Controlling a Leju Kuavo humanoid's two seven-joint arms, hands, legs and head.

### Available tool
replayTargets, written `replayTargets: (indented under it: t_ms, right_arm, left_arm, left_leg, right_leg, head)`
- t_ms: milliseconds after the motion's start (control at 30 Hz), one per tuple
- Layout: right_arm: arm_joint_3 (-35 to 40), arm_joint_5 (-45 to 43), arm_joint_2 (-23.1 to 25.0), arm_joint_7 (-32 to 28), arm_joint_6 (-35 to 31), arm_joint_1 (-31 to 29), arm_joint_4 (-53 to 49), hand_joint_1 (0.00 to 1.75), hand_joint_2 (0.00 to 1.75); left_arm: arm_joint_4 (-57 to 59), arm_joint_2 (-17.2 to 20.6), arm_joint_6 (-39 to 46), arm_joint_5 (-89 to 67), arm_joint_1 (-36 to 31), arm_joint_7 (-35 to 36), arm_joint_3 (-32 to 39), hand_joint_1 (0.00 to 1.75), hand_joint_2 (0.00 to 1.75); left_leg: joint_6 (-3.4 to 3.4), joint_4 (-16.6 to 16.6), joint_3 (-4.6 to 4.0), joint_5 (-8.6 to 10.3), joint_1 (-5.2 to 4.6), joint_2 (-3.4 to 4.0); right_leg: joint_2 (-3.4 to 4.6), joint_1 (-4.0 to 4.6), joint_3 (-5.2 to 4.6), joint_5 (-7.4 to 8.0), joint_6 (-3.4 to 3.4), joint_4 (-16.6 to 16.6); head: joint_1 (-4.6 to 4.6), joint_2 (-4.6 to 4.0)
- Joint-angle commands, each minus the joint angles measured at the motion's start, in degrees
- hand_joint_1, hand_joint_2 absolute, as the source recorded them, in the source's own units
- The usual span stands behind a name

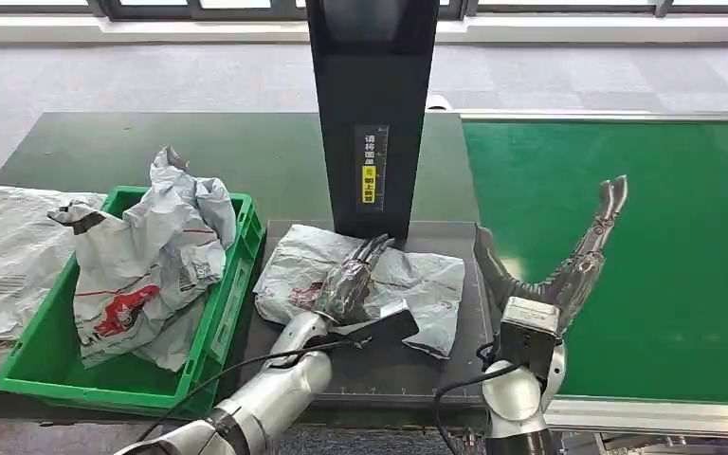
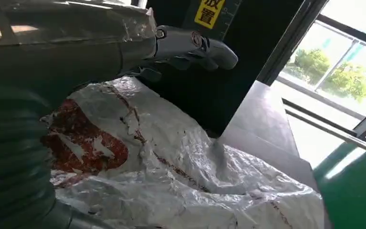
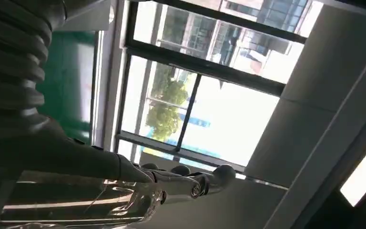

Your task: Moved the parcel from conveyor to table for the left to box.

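Here, one grey plastic parcel (image 1: 408, 284) lies flat on the dark table (image 1: 455, 370), just in front of the foot of the black post (image 1: 372, 104). It has a red printed patch near its left end, but the print is too crumpled to read. The left hand (image 1: 349, 289) lies on top of the parcel with its fingers (image 1: 370, 251) stretched forward and close together, pointing at the post; its thumb (image 1: 389, 327) sticks out to the right. The left wrist view shows the fingertips over the crinkled plastic, but whether they press or pinch it cannot be told.

The right hand (image 1: 555, 270) is raised over the left edge of the green conveyor (image 1: 645, 246), empty, its fingers held straight and slanting up to the right, its thumb spread wide to the left.

On the left, one green crate (image 1: 223, 313) holds two or three more grey parcels (image 1: 147, 256) heaped together, one with red print on its near face. Another pale bag (image 1: 5, 256) lies outside the crate, at the left edge.

The post carries one label (image 1: 371, 166): white Chinese characters above a yellow strip with more characters, too small to read with certainty.
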Motion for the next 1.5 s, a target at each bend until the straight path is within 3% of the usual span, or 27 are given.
replayTargets:
  t_ms: [33, 233, 533, 567, 600, 1300, 1333, 1367, 1500]
  right_arm:
    - [-2.2, -0.48, 2.4, 0.0, 0.19, -0.18, 2.2, 0.0, 1.75]
    - [-2.25, -1.58, 2.13, 0.0, -0.54, -0.94, 2.8, 0.0, 1.75]
    - [-1.75, -2.78, 1.59, 0.0, -0.71, -2.14, 4.71, 0.0, 1.75]
    - [-1.54, -3.07, 1.37, 0.0, -0.86, -2.31, 4.91, 0.0, 1.75]
    - [-1.25, -3.54, 1.02, 0.0, -1.11, -2.72, 5.34, 0.0, 1.75]
    - [-0.46, -4.98, 0.75, 0.0, -2.23, -4.19, 7.21, 0.0, 1.75]
    - [-1.79, -3.94, 1.38, 0.0, -2.23, -3.2, 5.81, 0.0, 1.75]
    - [-1.61, -4.08, 1.12, 0.0, -2.23, -2.19, 4.74, 0.0, 1.75]
    - [-1.53, -4.19, 0.96, 0.0, -2.2, -1.71, 4.23, 0.0, 1.75]
  left_arm:
    - [6.77, 1.63, -0.67, -5.85, -3.38, 4.65, -3.08, 0.0, 1.75]
    - [8.84, 1.57, -7.42, -9.92, -2.87, 7.93, -3.13, 0.0, 1.75]
    - [9.22, 2.11, -9.8, -11.54, -2.65, 8.7, -1.94, 0.0, 1.75]
    - [9.34, 2.21, -10.17, -12.37, -2.65, 9.09, -2.04, 1.1, 1.75]
    - [9.63, 2.19, -11.69, -12.91, -2.61, 9.05, -1.7, 1.75, 1.75]
    - [10.96, 2.58, -18.08, -15.09, -2.25, 10.72, -1.63, 1.75, 1.75]
    - [9.79, 2.98, -7.03, -20.75, -2.41, 15.81, -4.63, 1.75, 1.75]
    - [9.61, 2.52, -3.59, -21.46, -3.12, 16.26, -4.01, 1.75, 1.75]
    - [9.57, 2.31, -4.27, -21.51, -3.78, 16.42, -3.81, 1.75, 1.75]
  left_leg:
    - [-0.05, -0.07, 0.16, -0.02, 0.02, 0.06]
    - [-0.05, -0.09, 0.19, -0.02, 0.01, 0.1]
    - [-0.06, -0.2, 0.34, -0.01, 0.02, 0.21]
    - [-0.03, -0.1, 0.18, -0.01, 0.0, 0.14]
    - [-0.04, -0.14, 0.26, -0.01, 0.0, 0.21]
    - [-0.04, -0.21, 0.53, -0.02, 0.01, 0.36]
    - [-0.03, -0.15, 0.5, -0.02, -0.01, 0.27]
    - [-0.05, -0.21, 0.54, 0.0, 0.0, 0.33]
    - [-0.04, -0.11, 0.4, 0.01, 0.01, 0.15]
  right_leg:
    - [0.02, 0.02, 0.14, 0.0, 0.0, -0.07]
    - [0.05, 0.02, 0.16, 0.01, 0.0, -0.09]
    - [0.15, 0.02, 0.31, 0.05, 0.0, -0.19]
    - [0.11, 0.0, 0.17, 0.03, 0.01, -0.08]
    - [0.16, 0.0, 0.23, 0.05, 0.01, -0.13]
    - [0.29, 0.01, 0.51, 0.09, 0.01, -0.18]
    - [0.21, -0.01, 0.48, 0.04, 0.01, -0.11]
    - [0.26, 0.0, 0.5, 0.09, 0.0, -0.17]
    - [0.08, 0.01, 0.4, 0.03, 0.0, -0.08]
  head:
    - [0.0, 0.0]
    - [0.0, 0.0]
    - [0.0, 0.0]
    - [0.0, 0.0]
    - [0.0, 0.0]
    - [0.0, -0.02]
    - [0.0, 0.0]
    - [0.0, -0.02]
    - [0.0, 0.0]
